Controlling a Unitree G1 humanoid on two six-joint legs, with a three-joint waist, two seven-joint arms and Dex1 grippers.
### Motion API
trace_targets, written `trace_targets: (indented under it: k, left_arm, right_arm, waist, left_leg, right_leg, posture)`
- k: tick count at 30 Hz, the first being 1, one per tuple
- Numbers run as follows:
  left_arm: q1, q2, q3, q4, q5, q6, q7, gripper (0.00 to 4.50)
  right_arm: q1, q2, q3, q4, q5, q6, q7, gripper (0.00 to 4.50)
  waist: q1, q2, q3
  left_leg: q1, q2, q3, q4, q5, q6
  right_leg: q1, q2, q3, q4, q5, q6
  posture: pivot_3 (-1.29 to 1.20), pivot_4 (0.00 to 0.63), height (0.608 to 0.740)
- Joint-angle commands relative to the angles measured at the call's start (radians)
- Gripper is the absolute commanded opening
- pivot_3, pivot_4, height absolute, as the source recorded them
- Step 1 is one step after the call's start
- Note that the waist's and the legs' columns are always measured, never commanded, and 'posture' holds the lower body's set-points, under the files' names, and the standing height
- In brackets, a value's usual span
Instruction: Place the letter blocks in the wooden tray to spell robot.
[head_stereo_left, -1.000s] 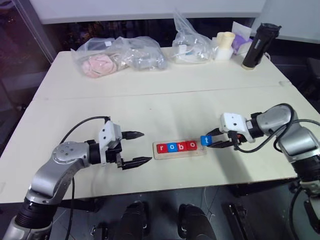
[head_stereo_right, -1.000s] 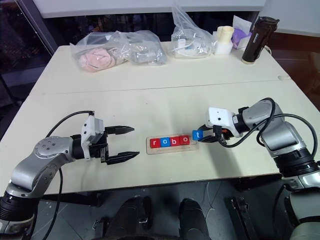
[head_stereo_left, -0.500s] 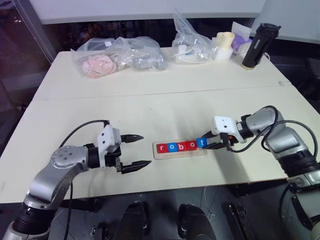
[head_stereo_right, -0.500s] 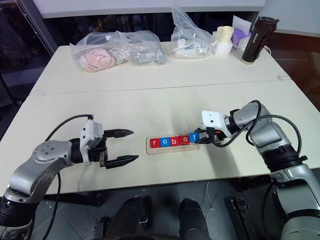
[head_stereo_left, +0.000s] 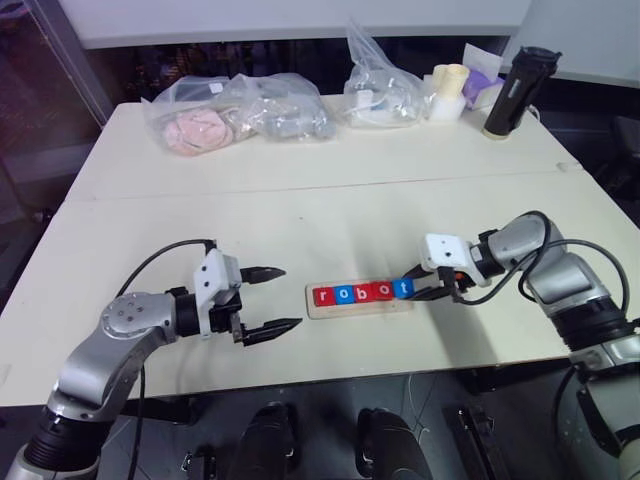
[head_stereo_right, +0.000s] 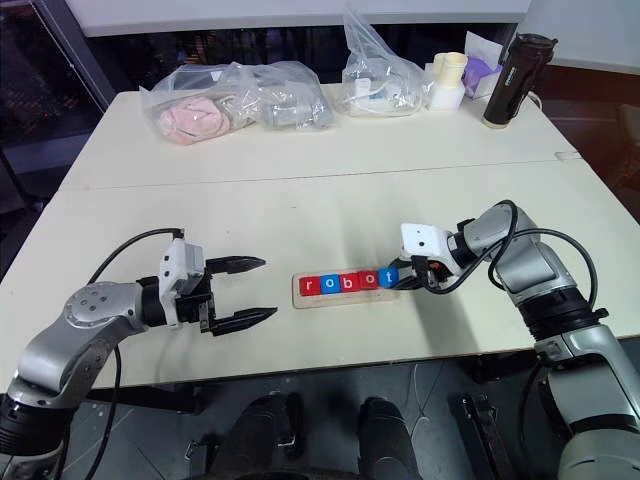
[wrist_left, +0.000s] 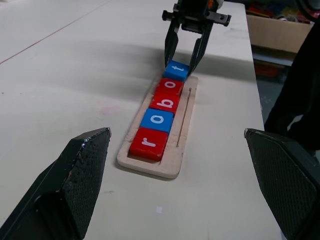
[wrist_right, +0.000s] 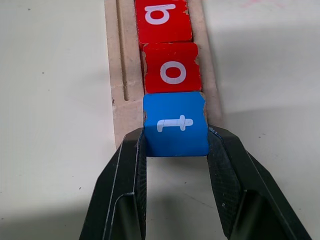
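Since a second ago the right gripper (head_stereo_right: 402, 280) has carried the blue t block (wrist_right: 176, 124) leftward from just off the end of the wooden tray (wrist_left: 176, 162) to the tray's right end, where it now sits in line with the other letter blocks. Its two black fingers (wrist_right: 226, 170) are closed on the block's two sides, pinching it, and the t touches the red o (wrist_right: 172, 67) next to it. From the head views the row reads r, o, b, o, t from left to right: red r (wrist_left: 149, 142), blue o (wrist_left: 157, 120), red b (wrist_left: 166, 101), red o, blue t. I can't quite tell whether the t rests fully down in the groove or is tilted slightly on the tray's end, since the fingers cover its lower edge. To the left of the tray, the left gripper (head_stereo_left: 268, 298) hovers over the table (head_stereo_left: 330, 215) with its fingers spread wide apart and nothing between them, pointing toward the tray but well apart from it. At the far edge of the table lie clear plastic bags (head_stereo_left: 240, 108), a cream cup (head_stereo_left: 450, 90) and a dark bottle (head_stereo_left: 515, 90).
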Motion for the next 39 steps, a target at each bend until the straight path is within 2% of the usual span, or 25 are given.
trace_targets:
  k: [1,34,36,37,39]
  left_arm:
    - [-0.001,-0.003,0.016,-0.021,0.004,-0.024,0.006,4.5]
    - [-0.008,-0.014,0.003,-0.009,0.031,-0.042,0.003,4.5]
    - [-0.011,-0.017,0.001,-0.009,0.032,-0.04,0.004,4.5]
    - [-0.013,-0.018,0.0,-0.009,0.031,-0.04,0.005,4.5]
    - [-0.014,-0.018,-0.001,-0.008,0.031,-0.041,0.004,4.5]
  right_arm:
    - [-0.015,0.008,-0.005,-0.009,-0.001,-0.009,0.004,1.11]
    - [-0.032,0.05,-0.003,-0.003,-0.019,0.002,-0.005,1.11]
    - [-0.034,0.051,-0.004,-0.001,-0.02,0.002,-0.007,2.18]
    - [-0.034,0.051,-0.004,-0.001,-0.021,0.001,-0.008,2.46]
    - [-0.034,0.05,-0.004,-0.001,-0.023,0.001,-0.011,3.54]
  waist:
    - [0.0,0.0,0.0]
    - [0.0,0.0,0.0]
    - [0.0,0.0,0.0]
    - [0.0,0.0,0.0]
    - [0.0,0.0,0.0]
  left_leg:
    - [0.0,0.0,0.0,0.0,0.0,0.0]
    - [0.0,0.0,0.002,0.0,0.0,0.0]
    - [0.0,0.0,0.002,0.0,0.0,0.0]
    - [0.0,0.0,0.002,0.0,0.0,0.0]
    - [0.0,0.0,0.002,0.0,0.0,0.0]
  right_leg:
    - [0.0,0.0,0.0,0.0,0.0,0.0]
    - [0.0,0.0,0.0,0.0,0.0,0.0]
    - [0.0,0.0,0.0,0.0,0.0,0.0]
    - [0.0,0.0,0.0,0.0,0.0,0.0]
    - [0.0,0.0,0.0,0.0,0.0,0.0]
  posture:
    - [0.0,0.15,0.725]
    - [0.0,0.15,0.725]
    - [0.0,0.15,0.725]
    - [0.0,0.15,0.725]
    - [0.0,0.15,0.725]
